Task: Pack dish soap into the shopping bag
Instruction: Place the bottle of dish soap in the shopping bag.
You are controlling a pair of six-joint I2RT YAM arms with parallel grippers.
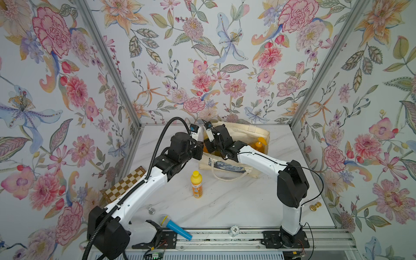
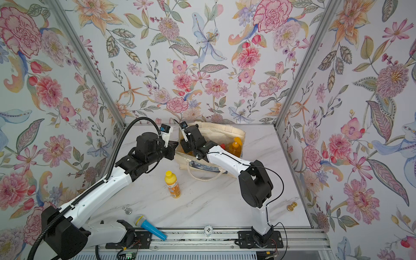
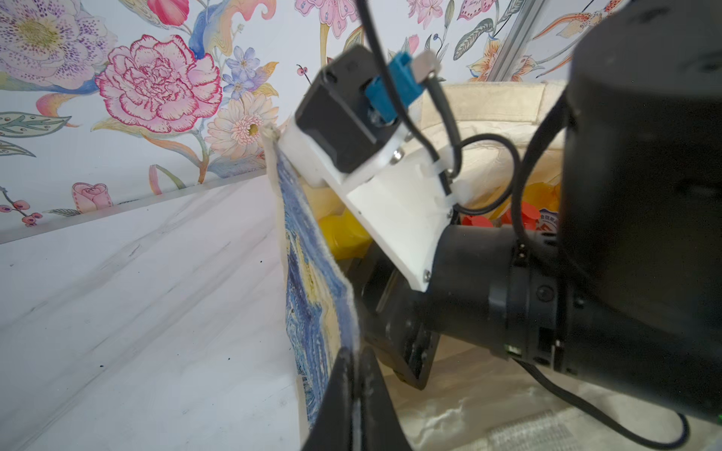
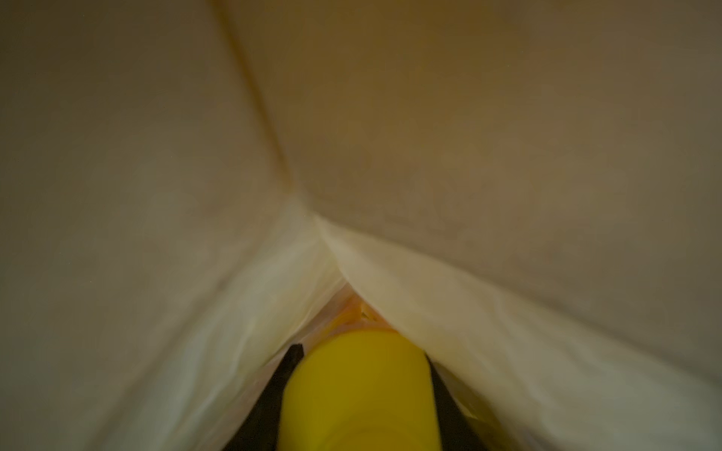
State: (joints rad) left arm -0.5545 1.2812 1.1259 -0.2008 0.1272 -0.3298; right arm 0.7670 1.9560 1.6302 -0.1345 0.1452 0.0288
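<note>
The step in hand is the lowering of a yellow-capped bottle into the shopping bag, which sits at upper centre in both top views, at the back of the marble desk. The left gripper is closed on the bag's left edge, pinching the blue starry-night panel and holding the mouth up. The right gripper is deep inside, with cream canvas all round in its wrist view, and its fingers are clamped on the bottle's yellow top. In the bag are the orange pump bottle and some red caps. One orange yellow-capped bottle stands upright on the desk at frame centre, just below the bag and apart from it.

By this reading, the next move calls for the right gripper to let go once its bottle rests on the canvas, then to back out without dragging the fabric while the left holds the mouth open. The bottle on the desk is then the one left to fetch.
</note>
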